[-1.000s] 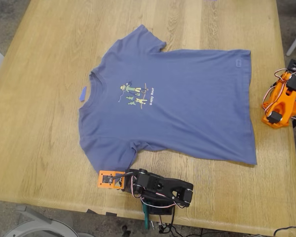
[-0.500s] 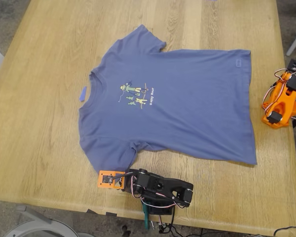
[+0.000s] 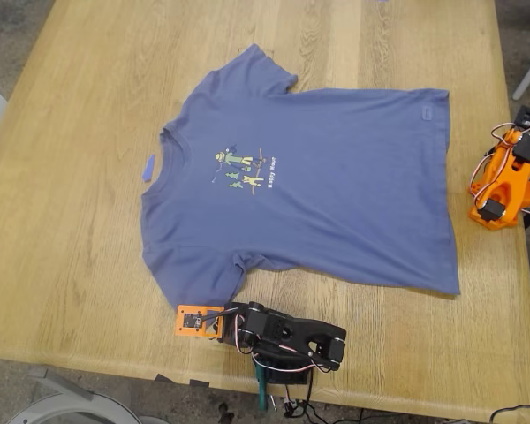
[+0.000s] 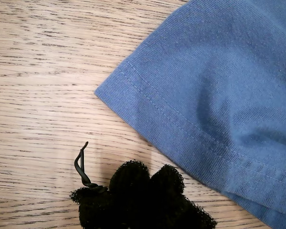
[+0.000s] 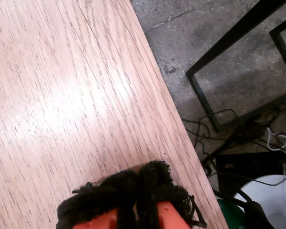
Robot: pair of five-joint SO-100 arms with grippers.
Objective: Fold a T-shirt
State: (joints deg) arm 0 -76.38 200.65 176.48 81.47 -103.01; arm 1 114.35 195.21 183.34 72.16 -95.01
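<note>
The slate-blue T-shirt (image 3: 336, 177) lies flat and face up on the wooden table (image 3: 71, 221). Its collar is toward the exterior view's left and its hem toward that view's right. A small cartoon print (image 3: 246, 168) sits on the chest and a tiny label (image 3: 423, 112) near the hem. My first gripper (image 3: 192, 321) rests on the table at the near edge, just off the near sleeve's corner (image 4: 133, 90). Its black padded fingertips (image 4: 143, 191) are shut and empty. My second arm (image 3: 505, 177) is folded at the exterior view's right edge. My second gripper (image 5: 138, 186) is shut over bare wood.
A small blue scrap (image 3: 148, 167) lies by the collar. The table edge (image 5: 171, 119) runs close to my second gripper, with floor, a black frame (image 5: 229, 43) and cables (image 5: 229, 138) beyond it. Bare wood surrounds the shirt.
</note>
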